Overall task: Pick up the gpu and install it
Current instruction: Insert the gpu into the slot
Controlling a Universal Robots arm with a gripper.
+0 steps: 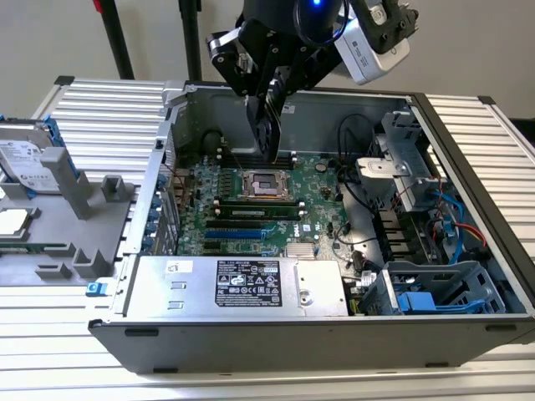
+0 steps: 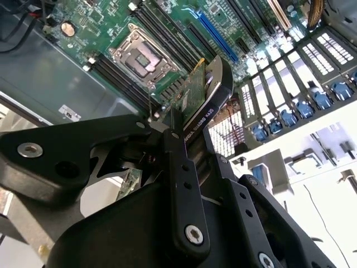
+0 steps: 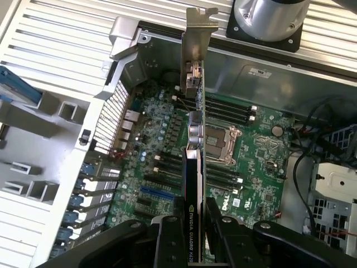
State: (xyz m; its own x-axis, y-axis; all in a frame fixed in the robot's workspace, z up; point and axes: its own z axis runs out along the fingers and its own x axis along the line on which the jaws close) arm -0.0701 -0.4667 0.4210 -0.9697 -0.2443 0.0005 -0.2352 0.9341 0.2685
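The hand (image 3: 192, 233) pinches the gpu (image 3: 193, 167) edge-on, clear of the motherboard (image 3: 256, 151) below it in the open case (image 3: 312, 72): pickup done, but seating, by the look of it, left to do.

The exterior view looked down obliquely into the open case (image 1: 251, 344) from farther off; both wrist views faced its motherboard (image 2: 106, 25) (image 3: 262, 156) closely.

Green gpu (image 3: 192, 178) board, blk shroud, silver bracket. Green motherboard (image 3: 256, 151) w/ blue slot. Blk end effector (image 3: 191, 229). Silver ribbed counter (image 1: 100, 109). Grey case (image 1: 251, 342).
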